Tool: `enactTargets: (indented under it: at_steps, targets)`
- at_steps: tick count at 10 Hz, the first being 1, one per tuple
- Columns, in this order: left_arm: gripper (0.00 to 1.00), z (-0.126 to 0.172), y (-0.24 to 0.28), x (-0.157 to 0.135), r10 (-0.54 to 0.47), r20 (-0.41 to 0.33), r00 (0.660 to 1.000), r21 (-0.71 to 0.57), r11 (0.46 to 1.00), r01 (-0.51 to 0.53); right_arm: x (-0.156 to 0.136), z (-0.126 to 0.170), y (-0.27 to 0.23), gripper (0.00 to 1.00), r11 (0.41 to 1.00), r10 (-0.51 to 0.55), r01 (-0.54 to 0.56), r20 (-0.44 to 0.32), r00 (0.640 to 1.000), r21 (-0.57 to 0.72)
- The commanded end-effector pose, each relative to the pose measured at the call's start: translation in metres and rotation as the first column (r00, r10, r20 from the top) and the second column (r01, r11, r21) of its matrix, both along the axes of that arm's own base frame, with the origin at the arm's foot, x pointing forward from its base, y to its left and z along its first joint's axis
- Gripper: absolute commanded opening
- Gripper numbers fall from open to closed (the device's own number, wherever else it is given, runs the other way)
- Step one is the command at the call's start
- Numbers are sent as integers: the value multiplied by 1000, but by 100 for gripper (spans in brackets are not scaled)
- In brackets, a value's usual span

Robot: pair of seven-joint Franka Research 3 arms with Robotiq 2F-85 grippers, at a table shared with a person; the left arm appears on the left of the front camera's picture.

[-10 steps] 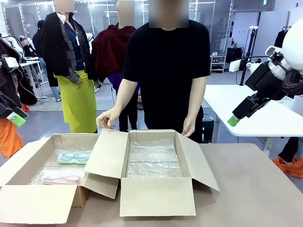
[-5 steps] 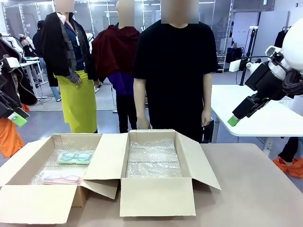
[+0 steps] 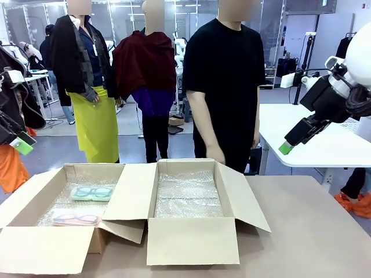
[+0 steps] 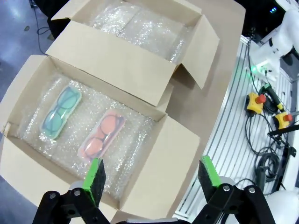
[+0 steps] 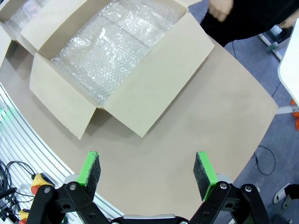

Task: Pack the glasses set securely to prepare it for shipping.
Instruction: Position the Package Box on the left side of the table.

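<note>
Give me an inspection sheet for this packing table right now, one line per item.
Surface: brown table, bare beside the boxes.
Job's things: mint case and pink case lie apart on bubble wrap in the left box; right box holds bubble wrap alone.
Clutter: nothing seen.
Grippers: left gripper open, above the left box; right gripper open, above bare table.
Cables: black cables off the table's edge.
Surroundings: a person stands at the far side; white table behind.

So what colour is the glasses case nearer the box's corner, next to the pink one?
Pale mint green case; clearest in the left wrist view.
</note>
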State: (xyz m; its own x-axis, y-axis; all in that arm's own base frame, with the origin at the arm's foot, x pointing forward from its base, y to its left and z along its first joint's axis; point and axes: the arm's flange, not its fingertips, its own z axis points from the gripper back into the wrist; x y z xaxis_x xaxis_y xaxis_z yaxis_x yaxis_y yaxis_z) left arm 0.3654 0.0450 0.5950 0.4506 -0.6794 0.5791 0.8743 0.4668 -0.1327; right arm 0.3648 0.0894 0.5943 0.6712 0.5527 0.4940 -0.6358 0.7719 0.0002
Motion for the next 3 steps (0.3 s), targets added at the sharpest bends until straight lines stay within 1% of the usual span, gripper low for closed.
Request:
enactTargets:
  at_steps: [1,3]
  targets:
    - [100,1,-1,1,12,2,1000,19,1000,-12,0,3,4,100,999,-32,32,1,999,-11]
    - [100,1,-1,1,12,2,1000,19,1000,-12,0,3,4,100,999,-32,32,1,999,-11]
